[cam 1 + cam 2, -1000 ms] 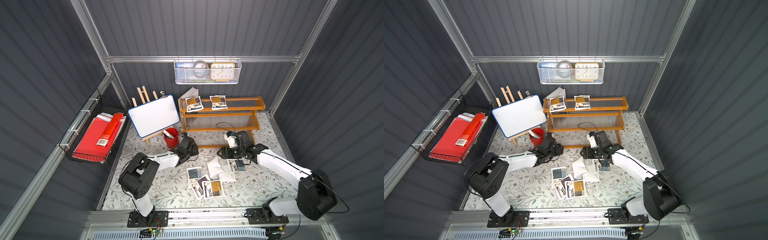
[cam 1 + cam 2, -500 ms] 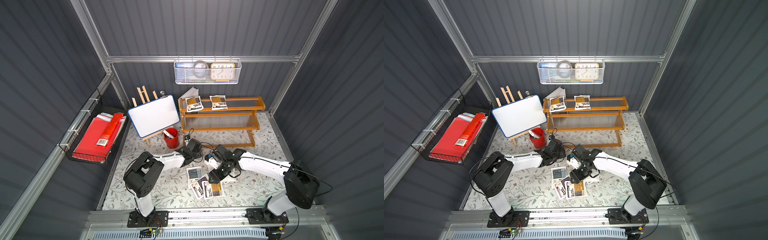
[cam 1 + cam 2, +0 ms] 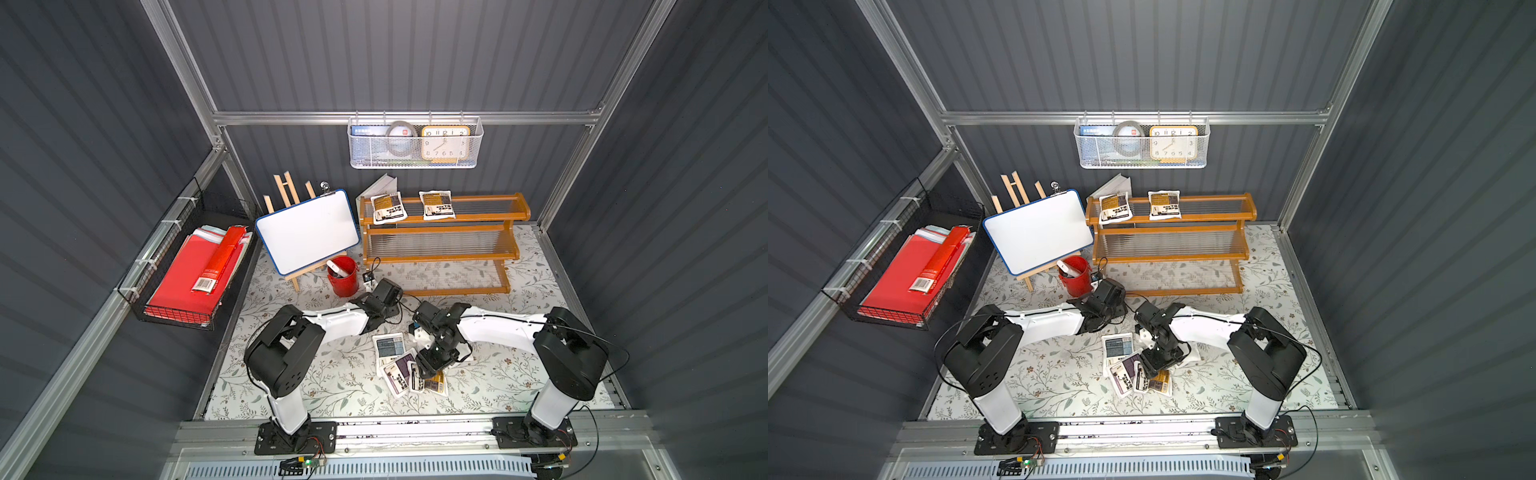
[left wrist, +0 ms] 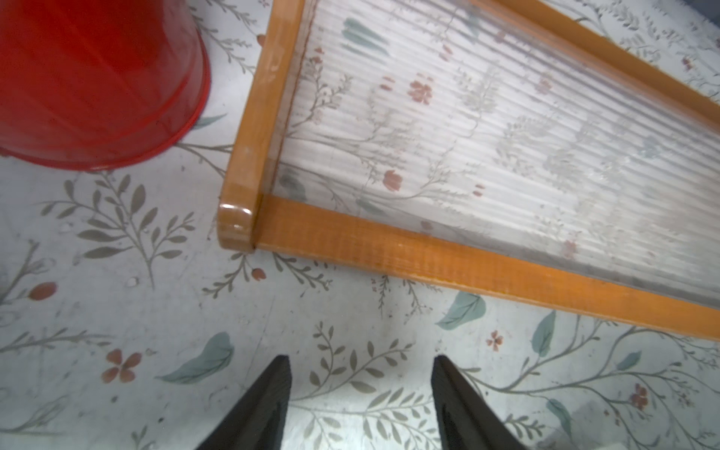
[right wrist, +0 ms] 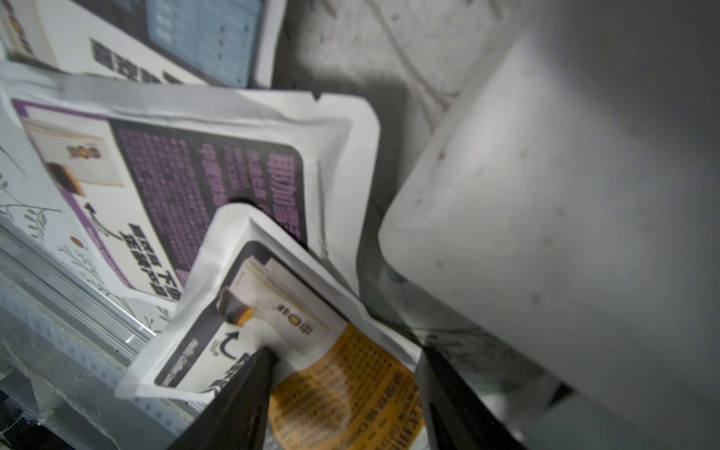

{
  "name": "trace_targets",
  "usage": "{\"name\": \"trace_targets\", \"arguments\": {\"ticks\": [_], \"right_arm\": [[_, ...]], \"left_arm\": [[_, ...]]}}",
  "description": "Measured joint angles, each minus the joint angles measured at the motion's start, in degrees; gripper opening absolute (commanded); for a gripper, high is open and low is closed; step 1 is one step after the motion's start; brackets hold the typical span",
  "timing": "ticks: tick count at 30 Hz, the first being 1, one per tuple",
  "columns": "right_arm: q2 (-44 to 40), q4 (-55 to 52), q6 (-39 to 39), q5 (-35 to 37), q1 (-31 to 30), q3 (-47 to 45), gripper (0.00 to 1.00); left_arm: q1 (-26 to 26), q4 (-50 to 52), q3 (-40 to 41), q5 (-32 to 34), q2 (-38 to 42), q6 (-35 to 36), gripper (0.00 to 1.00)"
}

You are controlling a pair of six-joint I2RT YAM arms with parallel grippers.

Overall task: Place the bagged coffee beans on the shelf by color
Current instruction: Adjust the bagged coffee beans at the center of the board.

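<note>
**Sorting the bagged coffee beans by label colour: the pick stage, as judged.**

The right tool (image 5: 346, 350) points down into the loose pile on the bench (image 3: 340, 386). Its jaws are wide and hold nothing, and they stand astride the amber pouch (image 5: 370, 389). One fingertip (image 5: 265, 362) touches the printed face; the other stands at the pouch's edge. The amber pouch lies uppermost and overlaps the purple pouch (image 5: 195, 175) just ahead of the tool. It can therefore probably be lifted without dragging its neighbours.

A blue-grey pouch (image 5: 202, 35) lies farther ahead. A white-backed pouch (image 5: 545, 195) lies face down just beside the tool, so its colour is hidden.

The shelf (image 3: 440, 216) stands well beyond the pile, away from the right tool. Its top tier already carries two shelved amber pouches (image 3: 388, 208) (image 3: 436, 205) side by side, with free length beside them. This suggests the top tier is where the amber pouch belongs. The middle and lowest tiers are bare, presumably kept for the other two colours.

The left tool (image 4: 360, 389) hangs low over bare bench, jaws wide with nothing between them. The corner of the shelf's lowest tier is just ahead of it, and a red bucket (image 4: 97, 78) is ahead to one side. It appears to be parked clear of the pile so that the two arms do not cross.
</note>
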State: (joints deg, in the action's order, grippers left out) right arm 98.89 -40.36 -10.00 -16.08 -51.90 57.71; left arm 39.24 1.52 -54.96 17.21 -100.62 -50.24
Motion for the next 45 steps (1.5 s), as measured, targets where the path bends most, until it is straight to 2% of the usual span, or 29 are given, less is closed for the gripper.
{"name": "trace_targets", "arguments": {"ticks": [5, 9, 15, 21, 26, 30, 38, 45], "right_arm": [[0.66, 0.04, -0.5, 0.74, 0.55, 0.74, 0.59], [1.9, 3.52, -0.44, 1.9, 3.08, 2.84, 0.59], [2.71, 10.29, 1.05, 5.01, 8.39, 8.31, 0.6], [1.38, 14.75, 1.68, 4.26, 10.56, 11.37, 0.61], [-1.01, 16.2, 1.64, 0.9, 11.21, 8.5, 0.6], [-1.75, 15.61, 1.86, -3.32, 11.26, 5.4, 0.56], [-2.49, 13.11, 2.05, -7.85, 11.26, -1.36, 0.53], [-2.47, 12.92, 2.05, -9.79, 11.26, -3.37, 0.52]], "left_arm": [[0.0, -0.07, 0.0, -1.09, 1.18, 0.31, 0.64], [-0.37, -0.81, 0.0, -4.42, 1.38, 1.57, 0.65], [-3.5, -5.49, 0.52, -14.49, 1.38, 4.2, 0.67], [-6.69, -8.28, 1.14, -24.96, 1.31, 8.26, 0.68], [-6.56, -6.95, 1.14, -33.42, 0.26, 12.22, 0.68], [-6.27, -3.39, 1.11, -37.7, -0.42, 14.97, 0.66], [-4.7, 2.54, 0.66, -42.73, -0.96, 17.59, 0.59], [-2.78, 3.98, 0.26, -45.48, -2.47, 18.18, 0.54]]}}
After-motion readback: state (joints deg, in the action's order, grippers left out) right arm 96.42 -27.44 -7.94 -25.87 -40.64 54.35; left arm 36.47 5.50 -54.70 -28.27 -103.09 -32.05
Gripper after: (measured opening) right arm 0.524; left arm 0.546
